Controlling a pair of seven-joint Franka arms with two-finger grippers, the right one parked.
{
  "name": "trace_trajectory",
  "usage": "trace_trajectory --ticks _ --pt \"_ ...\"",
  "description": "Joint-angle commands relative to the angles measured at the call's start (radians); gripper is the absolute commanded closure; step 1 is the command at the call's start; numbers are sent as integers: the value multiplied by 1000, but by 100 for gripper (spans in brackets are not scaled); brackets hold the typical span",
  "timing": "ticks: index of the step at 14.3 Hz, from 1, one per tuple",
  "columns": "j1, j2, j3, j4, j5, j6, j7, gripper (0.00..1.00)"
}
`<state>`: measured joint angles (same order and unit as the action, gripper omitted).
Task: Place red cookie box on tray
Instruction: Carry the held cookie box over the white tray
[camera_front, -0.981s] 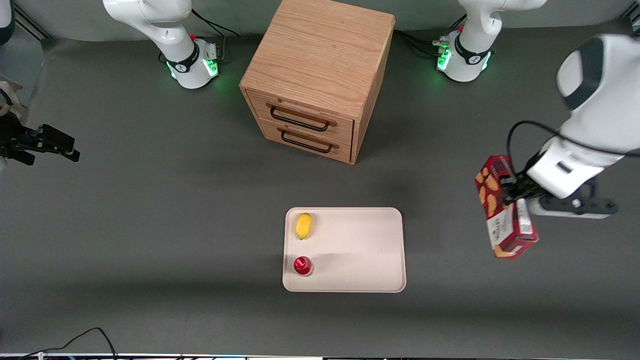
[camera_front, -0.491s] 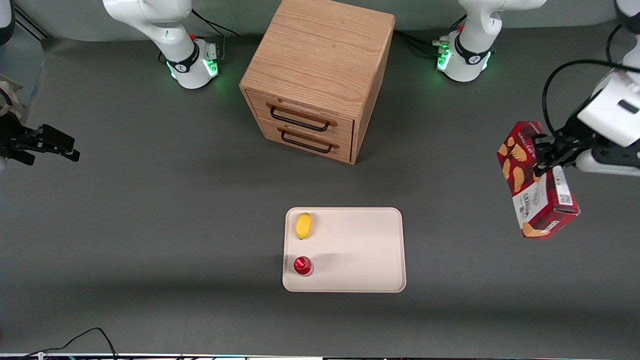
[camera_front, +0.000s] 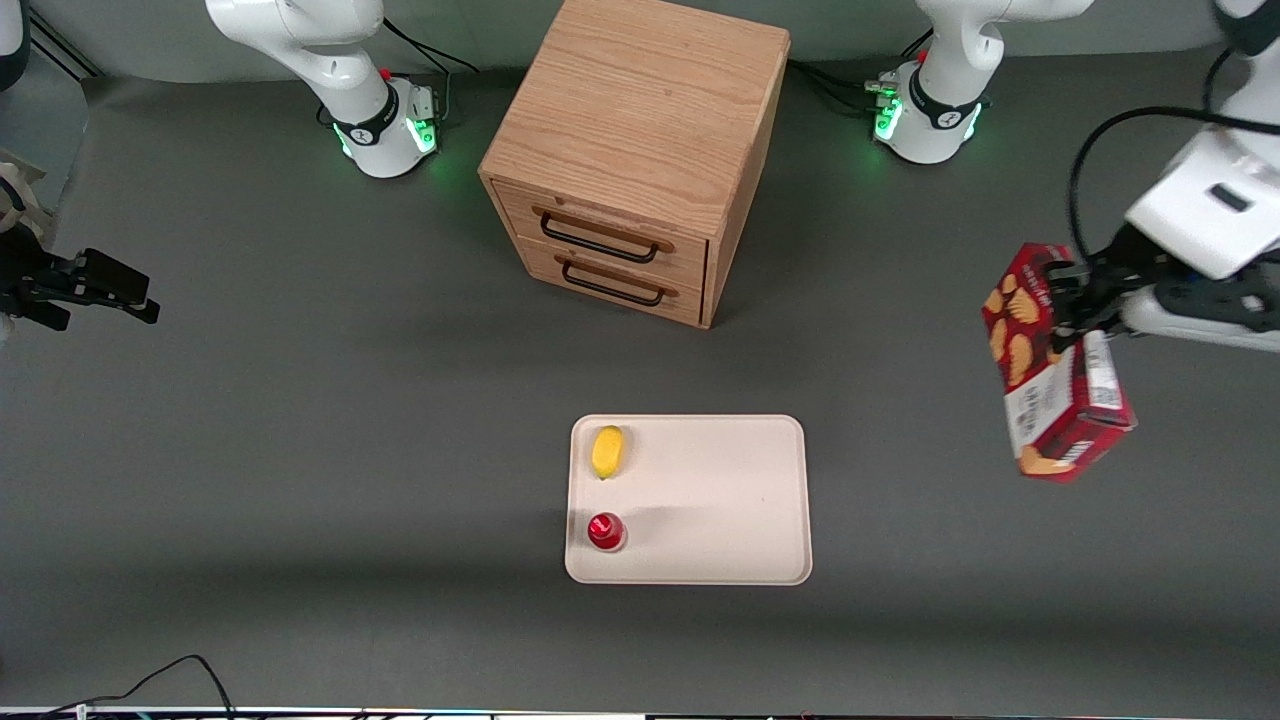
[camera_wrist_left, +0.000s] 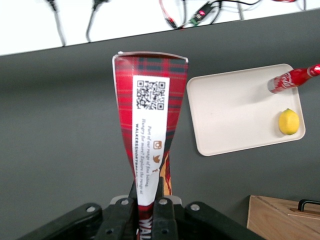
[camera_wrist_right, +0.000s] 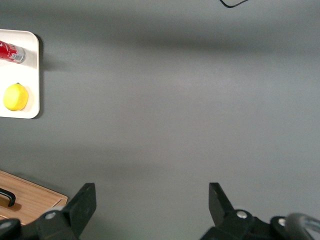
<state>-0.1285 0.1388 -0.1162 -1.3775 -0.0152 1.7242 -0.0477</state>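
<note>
The red cookie box (camera_front: 1050, 370) hangs in the air, tilted, over the working arm's end of the table, well off to the side of the tray. My left gripper (camera_front: 1068, 300) is shut on its upper end. Seen from the wrist, the box (camera_wrist_left: 150, 115) runs lengthwise out from the gripper (camera_wrist_left: 148, 210), its white label with a QR code facing the camera, and both fingers press against its broad faces. The beige tray (camera_front: 720, 500) lies flat on the grey table nearer the front camera than the cabinet; it also shows as the tray (camera_wrist_left: 235, 110) beside the box.
A yellow lemon (camera_front: 607, 451) and a small red-capped bottle (camera_front: 606, 531) sit on the tray at its end toward the parked arm. A wooden two-drawer cabinet (camera_front: 640, 150) stands at the table's middle, farther from the front camera than the tray.
One second ago the box hung lower and nearer the front camera. The gripper has since carried it up and away from that camera, then slightly back toward the tray's side.
</note>
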Motion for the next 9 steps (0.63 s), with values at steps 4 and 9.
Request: trace_trajectory --ticks 4,9 --pt "-154 134 -6 17 80 92 -89 100" --pt "-250 275 -7 26 130 199 -230 100"
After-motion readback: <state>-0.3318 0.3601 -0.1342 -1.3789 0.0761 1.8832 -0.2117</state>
